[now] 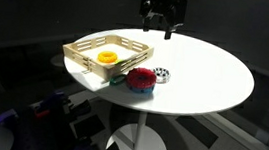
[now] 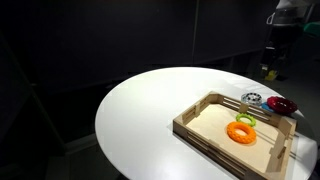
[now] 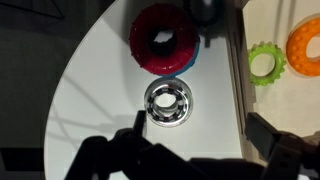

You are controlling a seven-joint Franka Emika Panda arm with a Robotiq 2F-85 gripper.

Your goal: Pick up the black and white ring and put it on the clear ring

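Note:
The black and white ring [image 3: 153, 108] lies flat on the white table, stacked with the clear ring [image 3: 188, 100], whose see-through rim shows around it. In both exterior views the pair reads as one small ring [image 1: 161, 76] [image 2: 251, 100] next to the red ring [image 3: 164, 38]. My gripper [image 3: 198, 122] is open and empty. It hangs well above the table [image 1: 157, 29], with the stacked rings below and slightly left of the middle of its fingers.
A wooden tray [image 1: 82, 51] stands beside the rings and holds a yellow-orange ring [image 3: 305, 45] and a green ring [image 3: 267, 62]. The tray wall [image 3: 238, 70] runs close to the stacked rings. The round table's edge [image 3: 75, 70] curves on the other side.

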